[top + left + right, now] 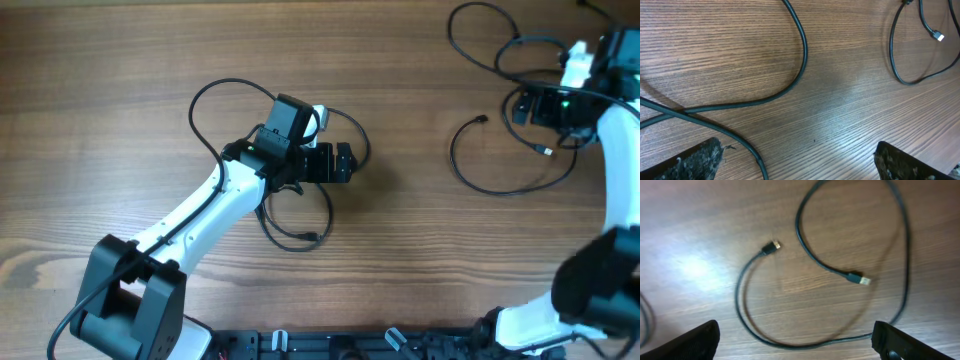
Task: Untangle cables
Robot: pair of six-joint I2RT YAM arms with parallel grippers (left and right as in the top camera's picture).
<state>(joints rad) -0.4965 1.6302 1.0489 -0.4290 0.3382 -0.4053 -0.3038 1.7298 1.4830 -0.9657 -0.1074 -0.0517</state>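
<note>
One thin black cable (pixel 205 95) loops around my left gripper (pixel 345 162) on the wooden table, its plug end (pixel 312 237) lying toward the front. In the left wrist view this cable (pixel 801 60) curves across the wood, and a strand passes between the open, empty jaws (pixel 800 167). A second cable (pixel 500 188) curls at the right with both plugs free. My right gripper (pixel 520 105) hovers over it. In the right wrist view this cable (pixel 742 310) and its two plugs (pixel 772 246) (pixel 861 280) lie ahead of the open, empty jaws (pixel 795 345).
A third black cable (pixel 480 12) loops at the far right back corner, running under the right arm. The right-hand cable also shows far off in the left wrist view (pixel 894 65). The table (pixel 100 60) is brown wood grain.
</note>
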